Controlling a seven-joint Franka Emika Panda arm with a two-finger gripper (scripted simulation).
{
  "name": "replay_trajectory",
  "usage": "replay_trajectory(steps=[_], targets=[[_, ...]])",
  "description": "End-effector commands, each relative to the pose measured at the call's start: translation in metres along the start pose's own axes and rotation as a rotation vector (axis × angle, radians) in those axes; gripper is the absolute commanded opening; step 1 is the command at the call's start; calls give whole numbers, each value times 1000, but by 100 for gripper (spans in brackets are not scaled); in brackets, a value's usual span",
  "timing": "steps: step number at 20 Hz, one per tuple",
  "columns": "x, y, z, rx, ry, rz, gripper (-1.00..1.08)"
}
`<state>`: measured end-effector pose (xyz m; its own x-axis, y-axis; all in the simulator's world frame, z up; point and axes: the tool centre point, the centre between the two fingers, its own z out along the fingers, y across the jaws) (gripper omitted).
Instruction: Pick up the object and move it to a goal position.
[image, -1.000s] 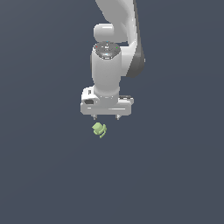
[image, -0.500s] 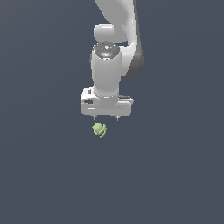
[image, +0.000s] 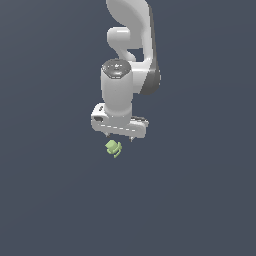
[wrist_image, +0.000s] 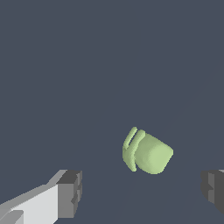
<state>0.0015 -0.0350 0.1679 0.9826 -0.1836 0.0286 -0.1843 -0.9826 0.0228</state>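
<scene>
While the claw (image: 119, 137) hangs above the dark floor (image: 55, 200) with its jaws spread wide and nothing between them, the items stand as follows.

Item: green lump (image: 114, 148), small, light green, rounded body with a curved handle-like loop on one side. Location: on the floor, just below the claw's fingertips in the exterior view, slightly toward that view's left of the claw's centre. In the wrist view the green lump (wrist_image: 147, 152) sits between the two dark finger pads (wrist_image: 70, 193), nearer the far pad than the near one, and apart from both.

Item: claw, white body, dark pads, empty.

Step in hand, as judged: line up and lower for the grasp. Handling notes: shift the claw so the lump lies midway between the pads before descending; descend straight until the pads flank the rounded body, not the thin loop; close only then. The lump looks light and may roll if one pad touches first.

Goal position: not visible in either view.
</scene>
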Motion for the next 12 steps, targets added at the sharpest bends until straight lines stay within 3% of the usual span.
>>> replay_trajectory(steps=[1, 12], targets=[[-2, 4, 10, 5, -5, 70, 100], [-15, 26, 58, 16, -27, 416, 100]])
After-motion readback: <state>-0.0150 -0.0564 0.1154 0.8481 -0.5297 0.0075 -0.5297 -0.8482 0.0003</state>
